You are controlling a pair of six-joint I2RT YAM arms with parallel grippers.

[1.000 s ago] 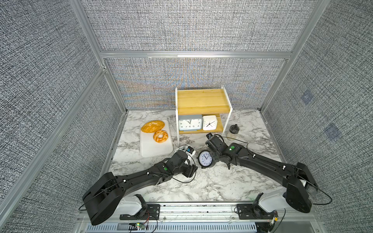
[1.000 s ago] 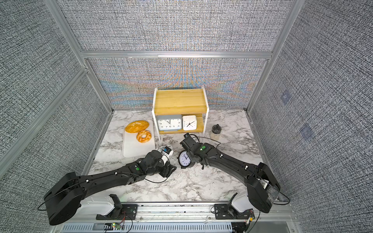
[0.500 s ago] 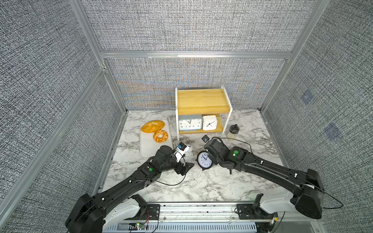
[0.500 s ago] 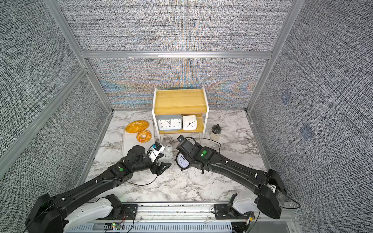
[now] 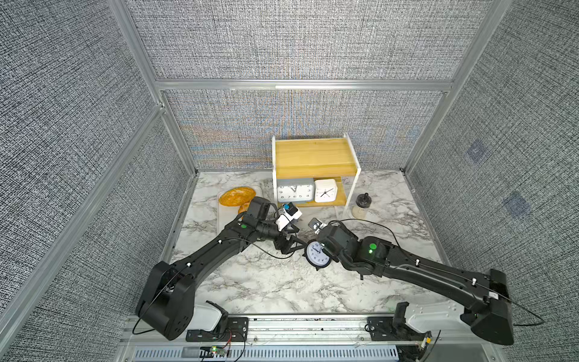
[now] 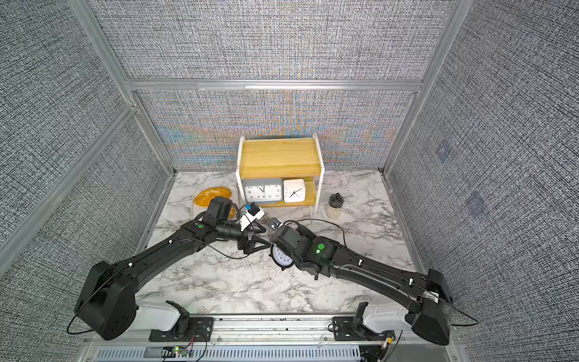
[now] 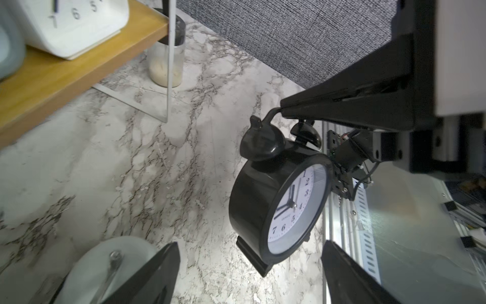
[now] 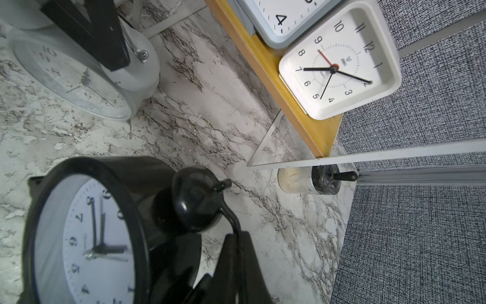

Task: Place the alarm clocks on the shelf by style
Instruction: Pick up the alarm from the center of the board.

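Here's the black twin-bell alarm clock point(image 5: 318, 256), held up above the marble tabletop point(image 5: 266, 288) in front of the shelf point(image 5: 313, 156). The right gripper point(image 8: 236, 237) is clamped tight on the thin carry handle looping over the clock's two bells. We can see a round black case, glossy domed bells, a white dial with black numerals and black hands, and a blocky black foot. The clock hangs tilted from that handle, with its face turned away from the shelf. The foot is clear of the marble.

The left gripper point(image 5: 296, 240) comes in from the shelf's left side with its jaws spread wide and nothing between them. In its wrist view the black clock sits just beyond the fingertips. Closer to the shelf's front lies the white twin-bell clock point(image 8: 79, 79), a pale case and pale dial tipped back. One of the left gripper's fingers point(image 7: 157, 276) crosses over it, but we can't say whether they touch.

On the shelf's lower board, the grey rectangular clock point(image 5: 294, 189) stands on the left with the small white square clock point(image 5: 325, 190) just beside it. Both are upright and face forward. The top board is bare yellow wood.

A black-lidded jar point(image 5: 362, 205) stands just outside the shelf's front right leg, and bread point(image 5: 236, 196) sits on a white tray point(image 5: 221, 216) off the shelf's left.
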